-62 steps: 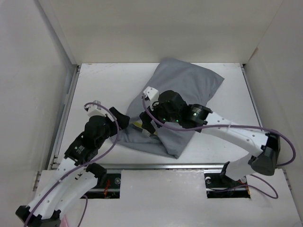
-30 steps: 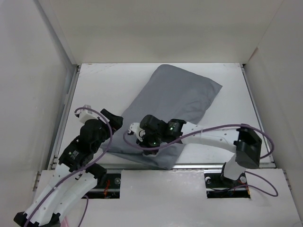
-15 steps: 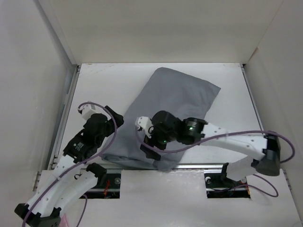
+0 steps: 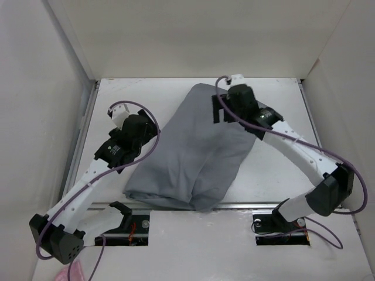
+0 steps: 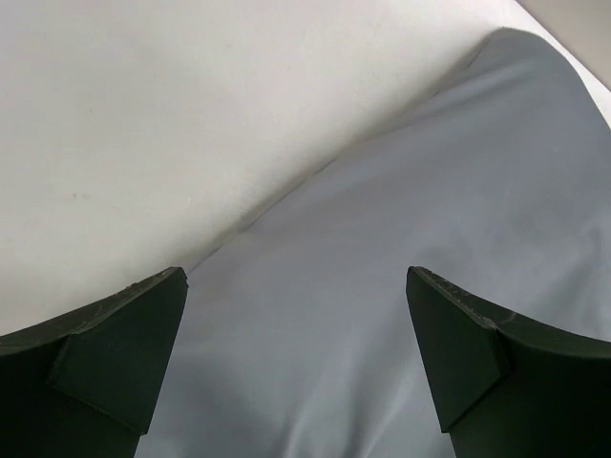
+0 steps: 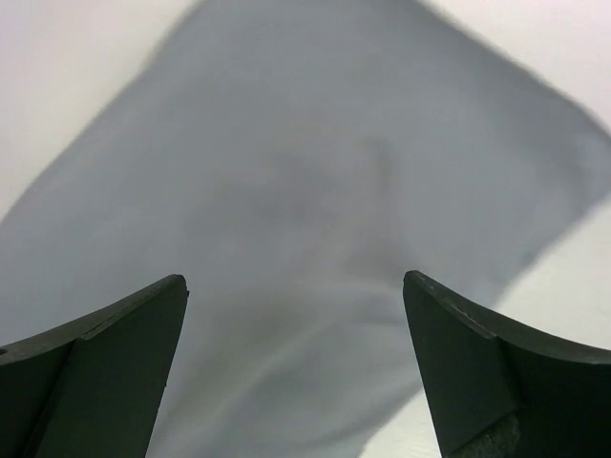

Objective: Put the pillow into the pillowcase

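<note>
The left arm [image 4: 88,187] goes from its base at the near left corner in a long diagonal toward the middle of the counter [image 4: 275,164]. Its wrist is bent, so the left end effector [image 4: 147,127] points to the right, at the left edge of the pillowcase [image 4: 193,158]. In the left wrist view, the left end effector [image 5: 296,279] has its two fingers [image 5: 124,334] wide apart with nothing between them. Below them is the border where the grey pillowcase [image 5: 401,239] meets the white counter [image 5: 143,114]. I cannot tell if the fingers touch the cloth.

The right arm [image 4: 299,155] rises from its base at the near right, folds at the elbow close to the right wall, and then reaches back and to the left. The right end effector [image 4: 218,111] is over the far part of the pillowcase. In the right wrist view, the right end effector [image 6: 294,283] is also spread wide and grips nothing. Grey cloth [image 6: 315,191] fills most of the space under it, with a corner of the case toward the upper right.

I count two arms, two end effectors and one pillowcase. One purple cable [image 4: 140,105] runs along the left arm and another along the right.

The pillowcase lies diagonally on the counter, from the far centre down to the near edge, where its lower end reaches the metal rail [image 4: 246,206]. It looks plump and filled. The pillow itself cannot be seen in any view, because only grey cloth shows.
</note>
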Tool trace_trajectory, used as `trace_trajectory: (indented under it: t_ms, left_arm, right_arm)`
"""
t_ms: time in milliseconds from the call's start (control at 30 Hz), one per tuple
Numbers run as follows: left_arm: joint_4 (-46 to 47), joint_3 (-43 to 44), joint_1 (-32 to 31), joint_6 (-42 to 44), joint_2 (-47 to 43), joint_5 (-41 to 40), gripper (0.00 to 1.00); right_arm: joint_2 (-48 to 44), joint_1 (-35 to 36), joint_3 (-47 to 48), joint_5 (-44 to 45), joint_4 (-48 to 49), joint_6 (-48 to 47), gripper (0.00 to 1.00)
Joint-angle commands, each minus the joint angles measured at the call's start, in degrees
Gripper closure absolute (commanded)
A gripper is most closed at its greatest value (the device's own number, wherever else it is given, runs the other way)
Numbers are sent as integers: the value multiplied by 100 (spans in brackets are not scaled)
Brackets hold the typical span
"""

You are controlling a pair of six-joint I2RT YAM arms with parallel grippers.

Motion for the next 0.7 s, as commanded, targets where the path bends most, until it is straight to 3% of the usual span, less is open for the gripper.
trace_trajectory:
  t_ms: [0, 300, 667]
  left_arm:
    - [254, 352, 20, 301, 245, -540, 0]
    - [974, 431, 240, 591, 159, -779, 0]
    - [1116, 492, 397, 705, 158, -963, 0]
  right_arm:
    - [-172, -881, 420, 150, 305, 398, 0]
    - [-515, -2473, 227, 230, 499, 249, 0]
    - [-462, -2474, 77, 539, 789, 249, 0]
